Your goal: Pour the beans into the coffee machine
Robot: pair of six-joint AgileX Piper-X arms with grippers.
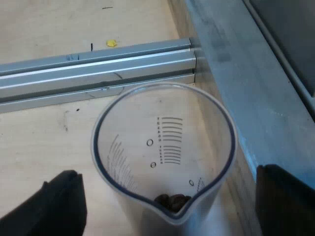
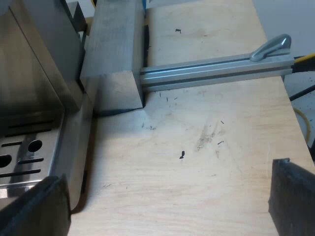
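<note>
A clear measuring glass (image 1: 162,147) with printed scale marks stands upright on the wooden table, a few dark coffee beans (image 1: 172,200) at its bottom. My left gripper (image 1: 172,174) is open, one black finger on each side of the glass with a small gap on both sides. My right gripper (image 2: 167,172) is open over bare wood, with nothing between its fingers, close to the espresso machine's (image 2: 29,73) metal drip tray (image 2: 24,157).
An aluminium rail (image 1: 98,69) lies on the table just beyond the glass, meeting a metal frame (image 1: 246,88). Beside the machine stands a metal block (image 2: 115,59), from which another rail (image 2: 211,71) with a metal lever (image 2: 270,46) runs out. A small dark speck (image 2: 181,155) lies on the table (image 2: 197,147).
</note>
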